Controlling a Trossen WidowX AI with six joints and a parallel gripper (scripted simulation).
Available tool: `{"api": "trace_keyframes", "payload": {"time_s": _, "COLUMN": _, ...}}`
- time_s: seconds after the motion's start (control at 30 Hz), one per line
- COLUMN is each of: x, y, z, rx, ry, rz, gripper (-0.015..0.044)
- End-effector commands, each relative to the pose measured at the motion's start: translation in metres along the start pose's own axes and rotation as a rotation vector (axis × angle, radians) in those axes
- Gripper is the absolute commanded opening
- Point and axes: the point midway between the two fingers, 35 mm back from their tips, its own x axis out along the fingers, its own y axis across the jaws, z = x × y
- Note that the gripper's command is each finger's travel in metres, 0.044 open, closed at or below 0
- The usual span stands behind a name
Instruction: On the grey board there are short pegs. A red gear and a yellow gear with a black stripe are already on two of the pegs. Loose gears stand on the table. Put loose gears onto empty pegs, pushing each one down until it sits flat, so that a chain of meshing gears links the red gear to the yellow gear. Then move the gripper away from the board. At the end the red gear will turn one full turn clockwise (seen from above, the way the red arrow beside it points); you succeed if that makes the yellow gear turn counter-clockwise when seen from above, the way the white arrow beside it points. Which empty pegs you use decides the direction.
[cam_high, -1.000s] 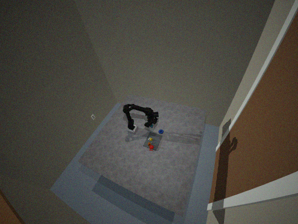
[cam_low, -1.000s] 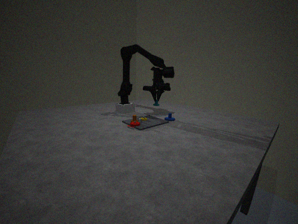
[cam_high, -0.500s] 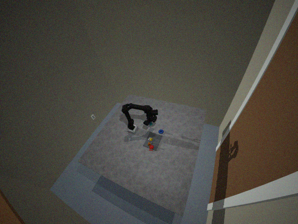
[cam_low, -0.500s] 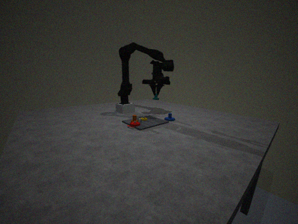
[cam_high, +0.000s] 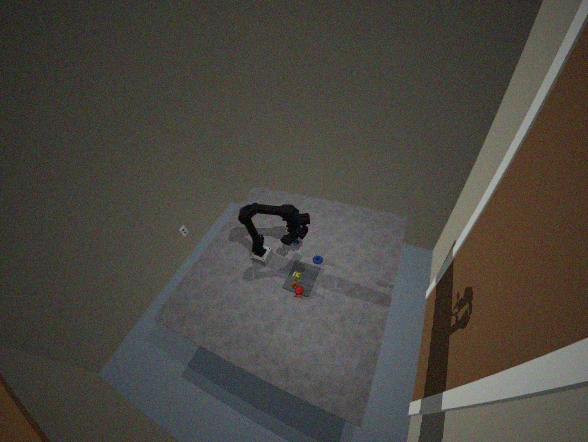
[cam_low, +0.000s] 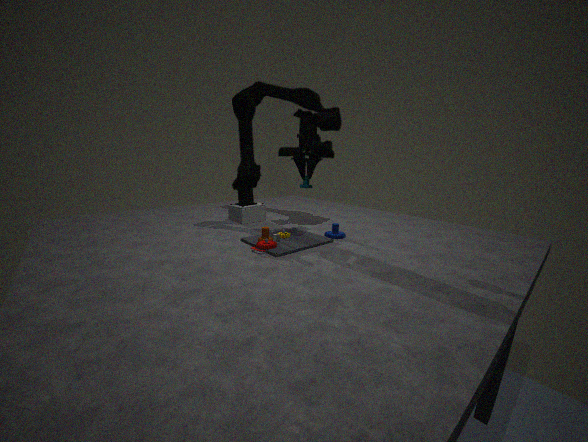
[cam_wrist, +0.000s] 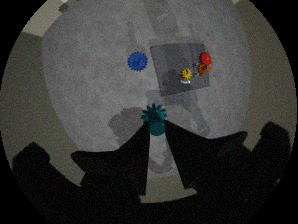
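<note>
My gripper is shut on the teal gear by its knob and holds it high above the table, behind the board. The grey board carries the red gear near one edge and the yellow gear further in. An orange gear with an upright knob is on the board right beside the red gear. A blue gear stands on the table beside the board. The empty pegs are too small and dark to tell.
The arm's white base stands on the table behind the board. A red arrow lies by the red gear, and a white arrow by the yellow gear. Arm shadows fall across the table and board.
</note>
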Motion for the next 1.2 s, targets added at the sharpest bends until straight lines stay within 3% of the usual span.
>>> {"api": "trace_keyframes", "payload": {"time_s": 0.0, "x": 0.001, "y": -0.004, "z": 0.005, "rx": -0.003, "ry": -0.002, "rz": 0.003, "gripper": 0.0000}}
{"api": "trace_keyframes", "payload": {"time_s": 1.17, "x": 0.032, "y": -0.062, "z": 0.047, "rx": 0.024, "ry": 0.003, "rz": 0.003, "gripper": 0.0000}}
